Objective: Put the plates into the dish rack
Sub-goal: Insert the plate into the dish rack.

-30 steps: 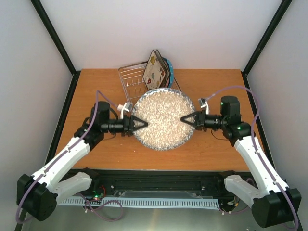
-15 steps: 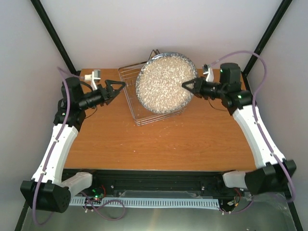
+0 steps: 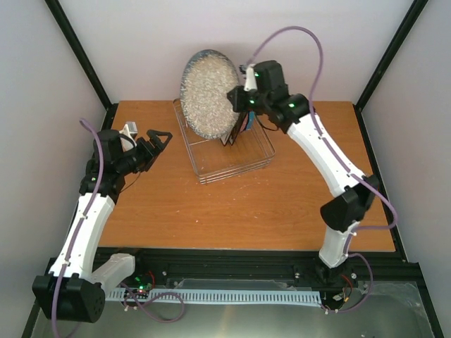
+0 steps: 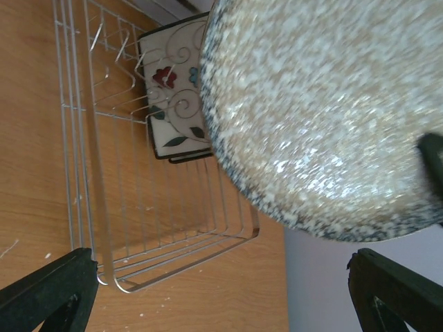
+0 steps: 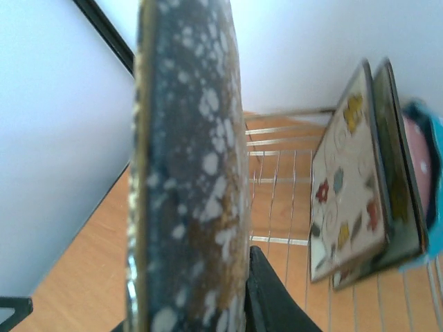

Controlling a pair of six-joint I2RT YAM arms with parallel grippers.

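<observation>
The round grey speckled plate (image 3: 208,95) stands on edge above the silver wire dish rack (image 3: 224,158), held by my right gripper (image 3: 238,100), which is shut on its right rim. In the right wrist view the plate's edge (image 5: 187,173) fills the left, with one black finger (image 5: 273,297) against it. Two square cream flowered plates (image 5: 349,187) and the blue plate (image 5: 430,159) stand upright in the rack's far end. My left gripper (image 3: 158,139) is open and empty, left of the rack. The left wrist view shows the speckled plate (image 4: 318,111) over the rack (image 4: 159,207).
The rack sits at the back middle of the wooden table (image 3: 246,204). Black frame posts (image 3: 77,53) stand at the back corners by the white walls. The rack's near rows of tines (image 4: 111,76) hold no plates.
My right gripper has swung the speckled plate from tilted flat to upright on edge over the rack's left part. My left gripper has drawn back and risen a little, opening fully.
</observation>
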